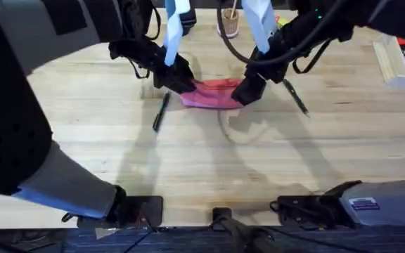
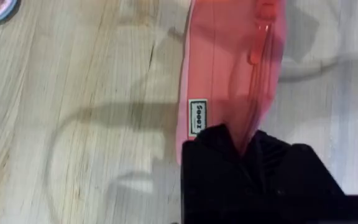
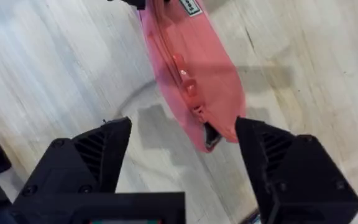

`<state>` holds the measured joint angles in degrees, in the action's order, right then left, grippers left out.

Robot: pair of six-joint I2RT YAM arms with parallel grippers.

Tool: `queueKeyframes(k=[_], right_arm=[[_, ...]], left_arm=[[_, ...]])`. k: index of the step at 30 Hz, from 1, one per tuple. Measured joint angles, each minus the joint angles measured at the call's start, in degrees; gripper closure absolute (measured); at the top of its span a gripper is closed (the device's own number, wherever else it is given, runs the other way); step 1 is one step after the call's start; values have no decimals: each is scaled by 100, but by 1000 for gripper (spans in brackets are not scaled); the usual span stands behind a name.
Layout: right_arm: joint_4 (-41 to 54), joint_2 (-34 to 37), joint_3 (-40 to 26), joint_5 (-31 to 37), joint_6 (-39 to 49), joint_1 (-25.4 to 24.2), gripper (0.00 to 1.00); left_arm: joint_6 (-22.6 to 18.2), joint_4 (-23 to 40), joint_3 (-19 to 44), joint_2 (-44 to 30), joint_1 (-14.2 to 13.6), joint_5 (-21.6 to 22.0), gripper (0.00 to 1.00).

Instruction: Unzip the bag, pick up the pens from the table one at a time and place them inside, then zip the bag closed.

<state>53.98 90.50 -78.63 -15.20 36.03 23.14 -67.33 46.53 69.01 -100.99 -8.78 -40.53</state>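
Left gripper (image 2: 244,149) is clenched on one end of the pink pencil pouch (image 1: 213,93), holding it above the butcher-block table (image 1: 202,161). Right gripper (image 3: 182,134) is released, jaws spread wide and hovering over the pouch's other end, nothing between them.

Judged step: unzipping. The reddish zipper pull (image 3: 188,87) lies along the zipper line partway from the right gripper's end, so that gripper would need to descend, centre on the tab and close on it alone, not on fabric. The pull should then run straight along the zipper while the left gripper anchors its end; a slanted pull would likely bunch the soft cloth.

The pouch is held above mid-table between the grippers, zipper apparently not yet opened along most of its length, with a small white label (image 2: 198,117) near the held end. One pen (image 1: 161,112) lies near the pouch on the left arm's side; the other pen (image 1: 296,97) lies on the right arm's side.
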Motion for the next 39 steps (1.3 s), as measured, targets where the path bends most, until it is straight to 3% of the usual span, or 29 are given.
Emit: queueKeyframes(k=[18, 23, 28, 39], right_arm=[[-577, 639, 0, -116, 4, 0, 5], [-580, 639, 0, -157, 7, 0, 80], [-577, 639, 0, -285, 9, 2, 41], [-559, 901, 0, -415, 14, 7, 61]], left_arm=[[0, 5, 0, 0, 0, 0, 959], [0, 6, 0, 0, 0, 0, 958], [0, 8, 0, 0, 0, 0, 958], [0, 11, 0, 0, 0, 0, 958]])
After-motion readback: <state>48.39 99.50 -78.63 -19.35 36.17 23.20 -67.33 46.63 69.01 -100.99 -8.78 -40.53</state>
